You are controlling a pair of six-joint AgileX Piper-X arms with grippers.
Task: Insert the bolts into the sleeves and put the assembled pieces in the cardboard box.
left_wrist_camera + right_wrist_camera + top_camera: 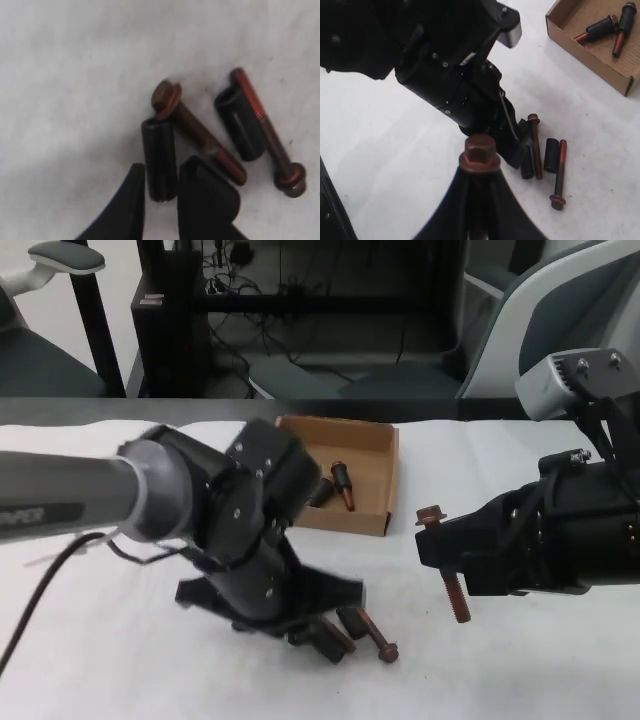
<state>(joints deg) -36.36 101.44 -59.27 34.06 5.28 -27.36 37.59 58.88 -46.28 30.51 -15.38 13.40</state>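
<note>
My left gripper (162, 172) is down on the white cloth, and its fingers press both sides of a black sleeve (159, 142) that lies flat. Beside that sleeve lie a copper bolt (197, 132), a second black sleeve (240, 127) and a second bolt (267, 137). My right gripper (470, 550) hangs above the cloth right of this pile, shut on a copper bolt (452, 585) that stands upright with its hex head (480, 154) on top. The cardboard box (345, 428) at the back middle holds two assembled pieces (343, 485).
A white cloth (100, 640) covers the bench. The left arm's black wrist (250, 530) stands between the box and the loose parts. Beyond the bench's far edge are chairs and a black stand (170, 310).
</note>
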